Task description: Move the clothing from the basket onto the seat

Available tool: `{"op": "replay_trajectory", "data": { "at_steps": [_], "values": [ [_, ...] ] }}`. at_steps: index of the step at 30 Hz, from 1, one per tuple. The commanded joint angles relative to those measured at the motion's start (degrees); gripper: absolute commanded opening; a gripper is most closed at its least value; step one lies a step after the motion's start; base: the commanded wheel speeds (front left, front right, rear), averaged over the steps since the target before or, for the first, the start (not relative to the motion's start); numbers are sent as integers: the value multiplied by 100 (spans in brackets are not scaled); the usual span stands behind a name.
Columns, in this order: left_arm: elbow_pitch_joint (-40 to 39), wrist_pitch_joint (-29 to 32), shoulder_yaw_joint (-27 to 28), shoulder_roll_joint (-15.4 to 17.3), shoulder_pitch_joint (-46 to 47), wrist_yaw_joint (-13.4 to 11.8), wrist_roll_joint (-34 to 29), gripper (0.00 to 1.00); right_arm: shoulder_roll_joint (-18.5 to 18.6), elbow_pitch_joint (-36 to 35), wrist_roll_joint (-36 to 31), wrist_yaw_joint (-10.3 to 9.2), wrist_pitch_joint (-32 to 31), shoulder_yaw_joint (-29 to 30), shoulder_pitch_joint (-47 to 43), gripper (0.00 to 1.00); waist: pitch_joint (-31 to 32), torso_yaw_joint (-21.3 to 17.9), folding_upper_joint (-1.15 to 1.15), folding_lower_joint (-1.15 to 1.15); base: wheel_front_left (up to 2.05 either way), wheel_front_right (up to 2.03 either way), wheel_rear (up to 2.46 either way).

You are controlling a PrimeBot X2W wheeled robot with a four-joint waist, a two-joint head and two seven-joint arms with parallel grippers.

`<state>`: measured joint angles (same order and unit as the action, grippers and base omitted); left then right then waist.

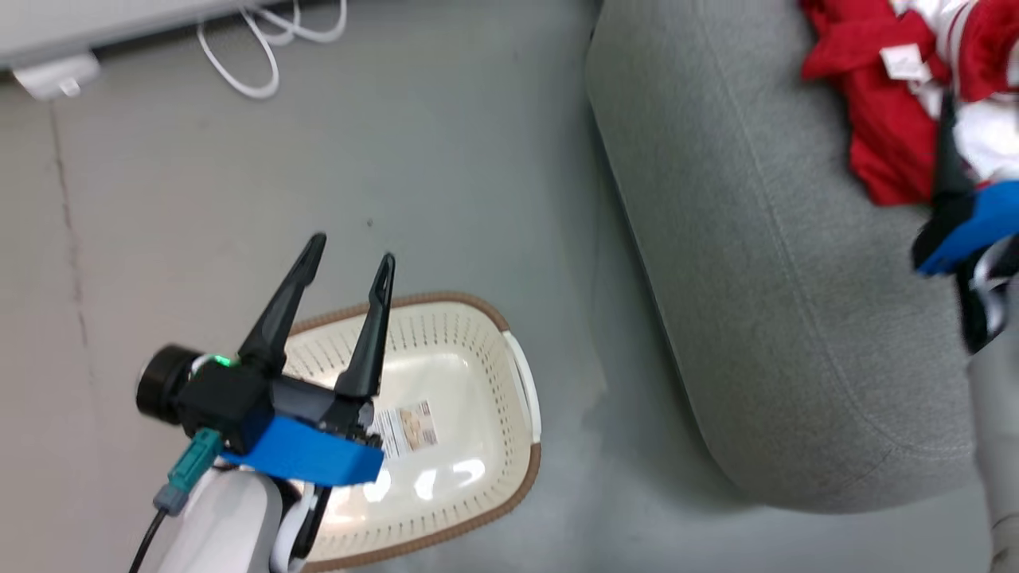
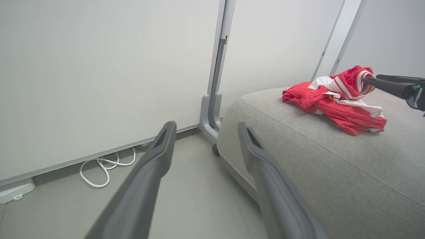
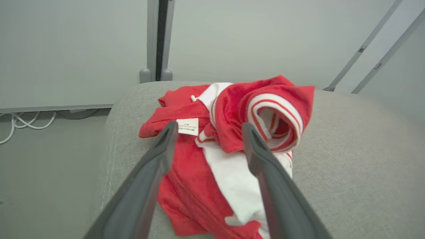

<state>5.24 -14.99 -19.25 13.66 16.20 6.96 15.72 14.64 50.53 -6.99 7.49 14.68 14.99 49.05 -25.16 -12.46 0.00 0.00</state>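
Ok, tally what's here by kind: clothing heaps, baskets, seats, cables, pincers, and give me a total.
clothing heap: 1, red and white
basket: 1, cream, on the floor
seat: 1, grey, under the heap
cable: 1, white, on the floor
pincers: 2, left pincer and right pincer, both open
Total: 6

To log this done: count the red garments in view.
2, unless folds hide more: red-and-white jersey garments heaped on the grey fabric sofa by the right gripper. None shows in the cream perforated plastic basket, partly behind the left gripper.
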Motion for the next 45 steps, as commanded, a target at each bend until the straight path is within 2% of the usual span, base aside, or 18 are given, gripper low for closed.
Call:
{"op": "replay_trajectory", "data": {
  "at_steps": [1,12,24,35,45],
  "values": [
    [84,-27,113,-67,-211,21,29,100,-82,-152,52,1,37,-150,-311,100,564,70,0,0,0,0,0],
    [630,-27,871,-510,-957,50,33,100,-655,-1500,203,1,50,-958,-1757,100,1664,227,0,0,0,0,0],
    [982,-27,1299,-705,-1341,61,-76,100,-1004,-2883,263,1,-219,-1108,-3162,100,2234,735,0,0,0,0,0],
    [1160,-28,1413,-734,-1471,51,-71,100,-1167,-3417,370,1,-393,-1293,-4019,100,2515,1147,0,0,0,0,0],
    [1149,-28,1547,-716,-1556,52,-22,100,-1174,-3799,518,1,-579,-1501,-4468,100,2562,1263,0,0,0,0,0]
  ]
}}
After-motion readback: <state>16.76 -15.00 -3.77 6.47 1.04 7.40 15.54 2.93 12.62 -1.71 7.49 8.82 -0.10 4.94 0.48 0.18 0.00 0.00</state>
